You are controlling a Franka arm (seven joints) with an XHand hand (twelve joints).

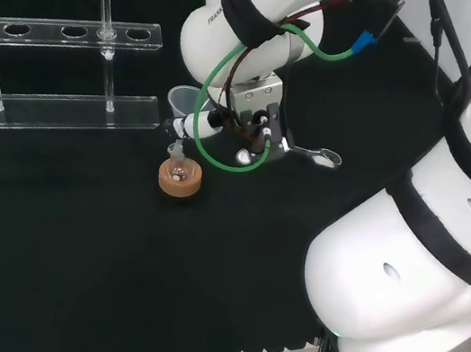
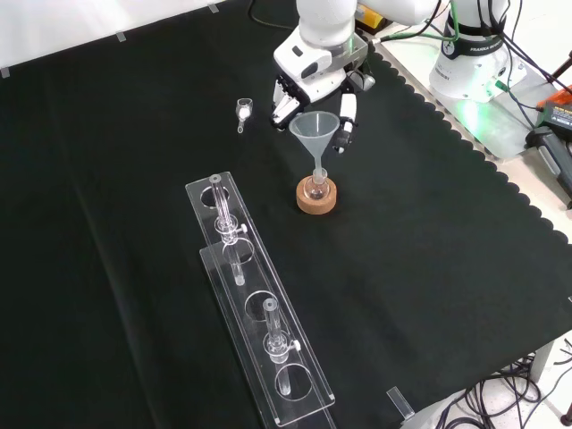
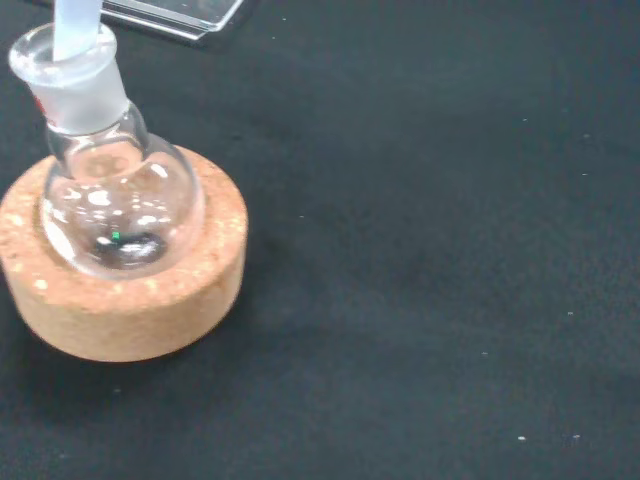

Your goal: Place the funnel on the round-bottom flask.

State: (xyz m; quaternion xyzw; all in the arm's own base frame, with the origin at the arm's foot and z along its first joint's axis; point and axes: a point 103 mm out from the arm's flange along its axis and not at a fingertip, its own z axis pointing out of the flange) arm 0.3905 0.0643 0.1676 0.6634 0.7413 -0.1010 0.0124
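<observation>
On the black cloth of the bench, a small clear round-bottom flask (image 2: pixel 315 188) sits in a thick cork ring (image 2: pixel 317 197), the stem of a translucent plastic funnel (image 2: pixel 315 133) entering its ground-glass neck. From the front, the black and white hand (image 2: pixel 315 96) reaches in from the top edge, its fingers (image 2: pixel 346 118) curled down on either side of the funnel's cone; the cone's far rim hides where the fingers meet it, so contact there is hard to confirm, though the hand appears closed around the funnel. In the head view the arm's white links and a looping green cable (image 1: pixel 224 138) cover most of the hand, and the funnel shows as a pale cup to the left of the wrist, above the cork ring. The wrist camera shows the flask close up: a rounded glass bulb with bright reflections nested in the grainy, speckled cork, the funnel's stem cut off at the frame's edge. A small clear stopper-like piece (image 2: pixel 243 110) lies apart on the cloth, left of the hand in the front view. A clear acrylic test-tube rack (image 2: pixel 255 308) with round holes lies nearer the front camera, holding glass tubes that are difficult to count.
</observation>
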